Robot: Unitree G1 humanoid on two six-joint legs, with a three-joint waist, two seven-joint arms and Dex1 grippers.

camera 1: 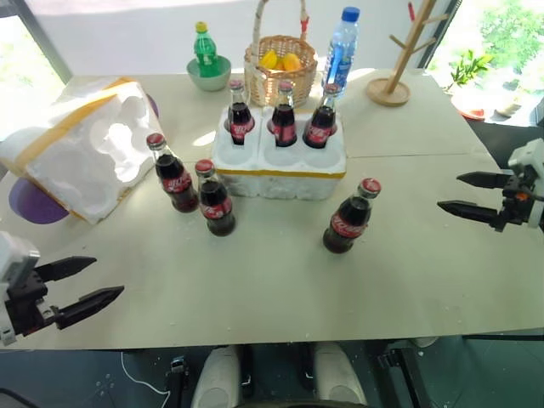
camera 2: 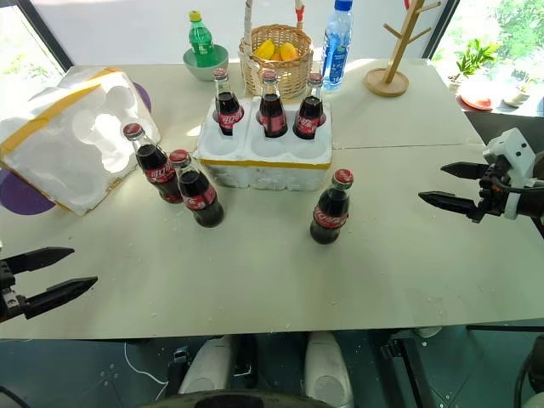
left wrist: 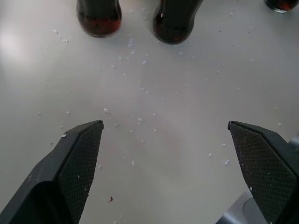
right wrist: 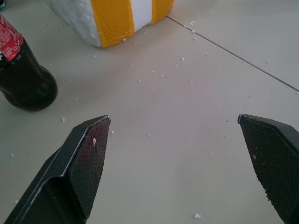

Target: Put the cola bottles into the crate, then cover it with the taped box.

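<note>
The white foam crate (camera 1: 280, 174) sits mid-table with three cola bottles (camera 1: 283, 115) standing in its back wells. Two more cola bottles (camera 1: 176, 174) (camera 1: 215, 199) stand on the table to its left, and one (camera 1: 349, 218) stands in front of its right corner. The taped box (camera 1: 81, 149) lies tipped on its side at the far left, hollows facing the crate. My left gripper (camera 1: 95, 280) hovers open near the front left table edge. My right gripper (camera 1: 450, 194) hovers open at the right, well clear of the lone bottle (right wrist: 21, 77).
Behind the crate stand a wicker basket (camera 1: 280, 68) with yellow fruit, a green soda bottle (camera 1: 204, 51) in a bowl, a blue-capped water bottle (camera 1: 342, 42) and a wooden rack (camera 1: 399, 59). A purple disc (camera 1: 34, 204) lies under the box. Foam crumbs dot the table.
</note>
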